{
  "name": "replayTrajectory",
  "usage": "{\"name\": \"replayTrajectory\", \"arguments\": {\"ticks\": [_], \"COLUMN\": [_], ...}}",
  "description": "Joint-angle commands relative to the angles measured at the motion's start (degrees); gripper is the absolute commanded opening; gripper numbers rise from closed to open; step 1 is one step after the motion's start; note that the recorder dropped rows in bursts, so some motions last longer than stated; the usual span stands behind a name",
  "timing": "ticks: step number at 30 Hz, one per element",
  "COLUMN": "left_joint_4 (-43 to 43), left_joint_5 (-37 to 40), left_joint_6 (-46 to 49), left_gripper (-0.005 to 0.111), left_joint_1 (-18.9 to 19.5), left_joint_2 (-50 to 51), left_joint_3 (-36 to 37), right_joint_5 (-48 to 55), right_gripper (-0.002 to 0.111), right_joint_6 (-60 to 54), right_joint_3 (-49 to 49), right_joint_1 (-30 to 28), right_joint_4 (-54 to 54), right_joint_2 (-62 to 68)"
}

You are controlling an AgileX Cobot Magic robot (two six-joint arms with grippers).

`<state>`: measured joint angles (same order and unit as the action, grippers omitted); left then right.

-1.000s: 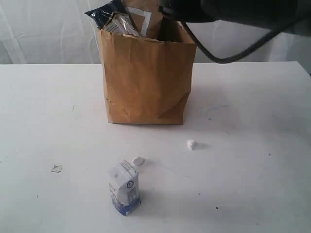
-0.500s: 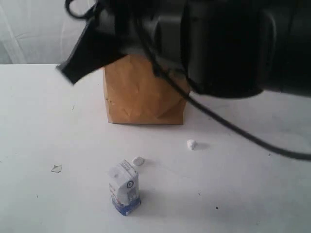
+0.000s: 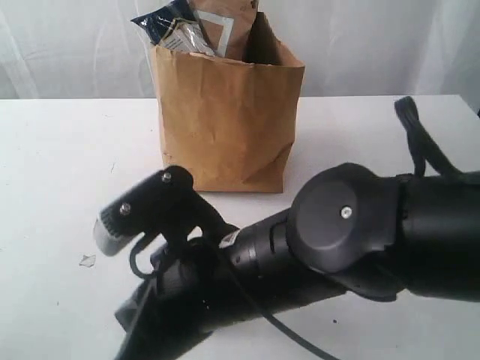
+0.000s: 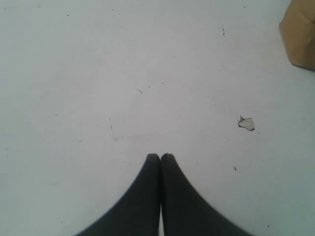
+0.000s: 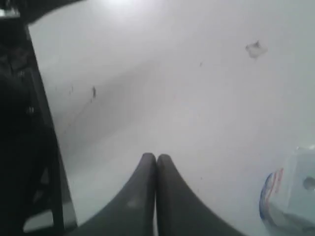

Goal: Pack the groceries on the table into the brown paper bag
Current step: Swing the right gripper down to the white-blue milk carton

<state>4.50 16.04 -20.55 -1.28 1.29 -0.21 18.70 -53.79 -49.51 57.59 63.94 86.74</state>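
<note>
White table (image 3: 60, 150) had the brown paper bag (image 3: 225, 120) standing at the back, dark packet (image 3: 161, 26) and pouch (image 3: 225, 26) poking out its top. Your right arm (image 3: 337, 232) stretched low across the front. Your right gripper (image 5: 156, 157) was pinched together, empty, with the carton (image 5: 290, 196) near it. Your left gripper (image 4: 160, 156) was closed too, over bare table.

Packets (image 3: 169, 28) in bag (image 3: 225, 124) on table (image 3: 60, 157)

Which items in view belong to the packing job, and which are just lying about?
Job: brown paper bag; long dark packet and brown pouch sticking out of it; small white-blue carton on the table.
Lying about: small torn scrap on the table.
</note>
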Motion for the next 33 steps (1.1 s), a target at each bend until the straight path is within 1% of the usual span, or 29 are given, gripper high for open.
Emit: {"name": "replayTrajectory", "arguments": {"ticks": [1, 2, 3, 4, 5, 6, 7, 9, 12, 16, 19, 21, 23, 27, 31, 33], "left_joint_4": [0.43, 0.43, 0.43, 0.43, 0.43, 0.43, 0.43, 0.43, 0.43, 0.43, 0.43, 0.43, 0.43, 0.43, 0.43, 0.43], "left_joint_5": [-0.08, -0.08, -0.08, -0.08, -0.08, -0.08, -0.08, -0.08, -0.08, -0.08, -0.08, -0.08, -0.08, -0.08, -0.08, -0.08], "left_joint_6": [-0.07, -0.07, -0.07, -0.07, -0.07, -0.07, -0.07, -0.07, -0.07, -0.07, -0.07, -0.07, -0.07, -0.07, -0.07, -0.07], "left_gripper": [0.0, 0.0, 0.0, 0.0, 0.0, 0.0, 0.0, 0.0, 0.0, 0.0, 0.0, 0.0, 0.0, 0.0, 0.0, 0.0], "left_joint_1": [0.26, 0.26, 0.26, 0.26, 0.26, 0.26, 0.26, 0.26, 0.26, 0.26, 0.26, 0.26, 0.26, 0.26, 0.26, 0.26], "left_joint_2": [-0.2, -0.2, -0.2, -0.2, -0.2, -0.2, -0.2, -0.2, -0.2, -0.2, -0.2, -0.2, -0.2, -0.2, -0.2, -0.2], "left_joint_3": [0.21, 0.21, 0.21, 0.21, 0.21, 0.21, 0.21, 0.21, 0.21, 0.21, 0.21, 0.21, 0.21, 0.21, 0.21, 0.21], "right_joint_5": [3.14, 3.03, 3.01, 3.44, 3.71, 4.9, 5.29, 5.29, 4.9, -5.22, -19.29, -38.23, -43.81, -40.13, -42.8, -43.68], "right_gripper": [0.0, 0.004, 0.009, 0.022, 0.031, 0.049, 0.059, 0.07, 0.07, 0.07, 0.07, 0.07, 0.07, 0.07, 0.07, 0.07], "right_joint_6": [13.56, 13.56, 13.56, 13.56, 13.56, 13.56, 13.56, 13.56, 13.85, 21.56, 24.8, 24.92, 24.92, 26.02, 26.34, 30.43], "right_joint_3": [1.12, 1.57, 1.83, 2.34, 2.75, 2.9, 2.9, 2.9, 2.9, 2.9, 4.87, 10.76, 14.74, 16.25, 15.91, 15.91], "right_joint_1": [1.28, 1.28, 1.28, 1.28, 1.28, 1.28, 1.28, 1.28, 1.28, 1.28, 1.28, 1.28, 1.28, 1.28, 1.28, 1.28], "right_joint_4": [-27.69, -31.17, -32.26, -33.43, -33.58, -33.58, -33.58, -33.38, -34.08, -38.43, -38.54, -38.54, -38.4, -38.3, -38.3, -38.3], "right_joint_2": [-4.62, -5.54, -5.82, -5.8, -5.8, -5.69, -5.69, -5.69, -5.69, -5.69, -5.69, -4.77, -3.59, 0.05, 4.01, 5.36]}}
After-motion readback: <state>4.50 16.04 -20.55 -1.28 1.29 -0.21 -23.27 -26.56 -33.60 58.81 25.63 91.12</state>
